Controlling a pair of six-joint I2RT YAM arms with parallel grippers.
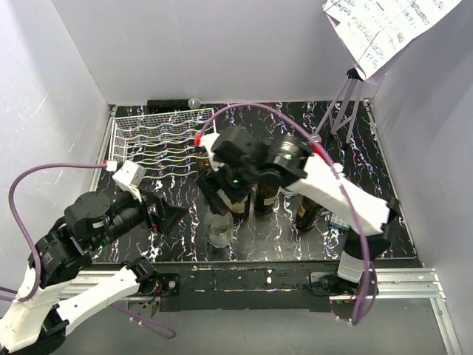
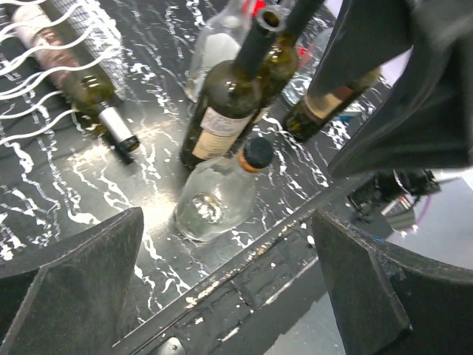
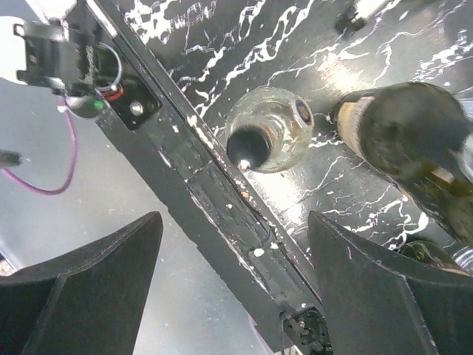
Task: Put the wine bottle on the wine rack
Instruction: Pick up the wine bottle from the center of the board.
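Note:
The white wire wine rack (image 1: 155,140) sits at the back left; one greenish bottle (image 2: 70,70) lies on it, neck toward the table. Several bottles stand at the table's middle front: a clear one with a dark cap (image 1: 220,231) (image 2: 214,200) (image 3: 270,137), a dark labelled one (image 2: 222,118) (image 3: 406,133) behind it, and more dark ones (image 1: 266,196). My right gripper (image 1: 214,194) (image 3: 233,288) hangs open above the clear bottle and the table's front edge, holding nothing. My left gripper (image 1: 166,213) (image 2: 222,296) is open and empty, left of the clear bottle.
The table's black front rail (image 3: 222,207) runs under both grippers. Another dark bottle (image 1: 307,211) stands to the right. A purple stand (image 1: 344,103) with a paper sheet is at the back right. White walls enclose the table on three sides.

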